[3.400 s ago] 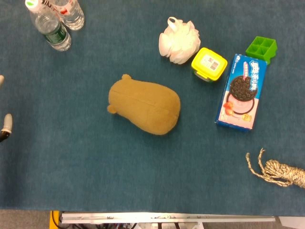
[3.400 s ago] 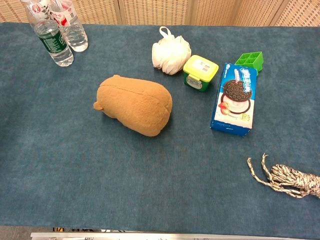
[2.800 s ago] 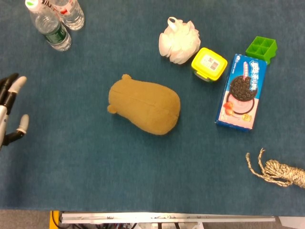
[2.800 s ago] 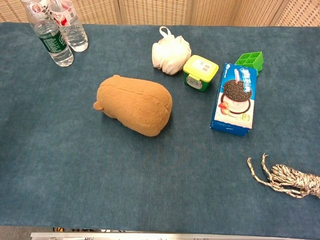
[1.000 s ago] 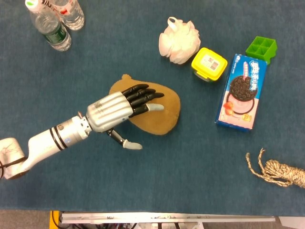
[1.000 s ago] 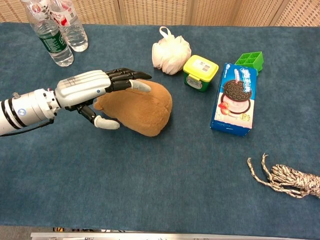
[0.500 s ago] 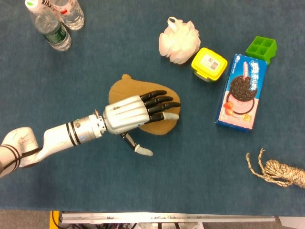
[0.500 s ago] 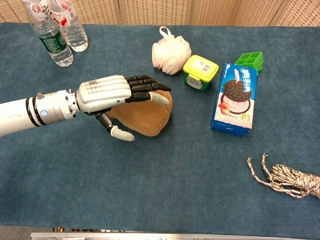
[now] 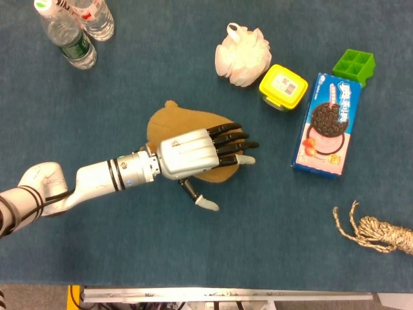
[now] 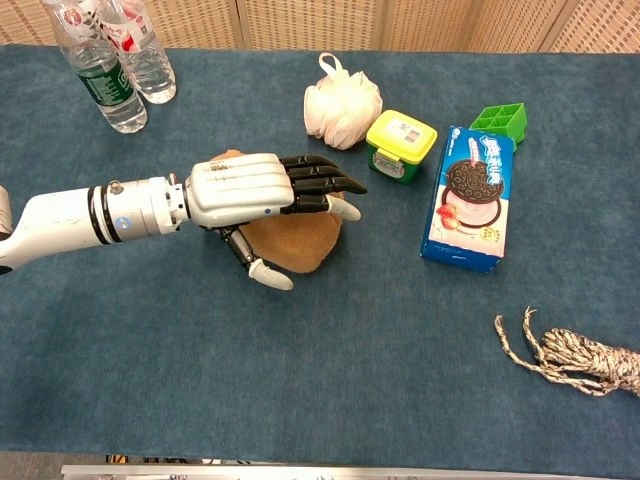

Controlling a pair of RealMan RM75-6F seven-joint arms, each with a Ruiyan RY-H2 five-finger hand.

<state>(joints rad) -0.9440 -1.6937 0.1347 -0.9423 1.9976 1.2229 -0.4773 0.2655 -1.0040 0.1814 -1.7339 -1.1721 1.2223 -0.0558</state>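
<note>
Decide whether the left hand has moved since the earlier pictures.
Yes. The left hand has moved rightward across the brown plush toy, toward the cookie box.

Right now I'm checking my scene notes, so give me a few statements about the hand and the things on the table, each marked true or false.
1. The left hand is spread open over the brown plush toy. True.
2. The cookie box stands upright. False: it lies flat.
3. Two water bottles stand at the far left corner. True.
4. The rope lies between the plush toy and the white bath sponge. False: it lies at the near right edge.
5. The right hand holds the yellow-lidded container. False: no right hand shows.
</note>
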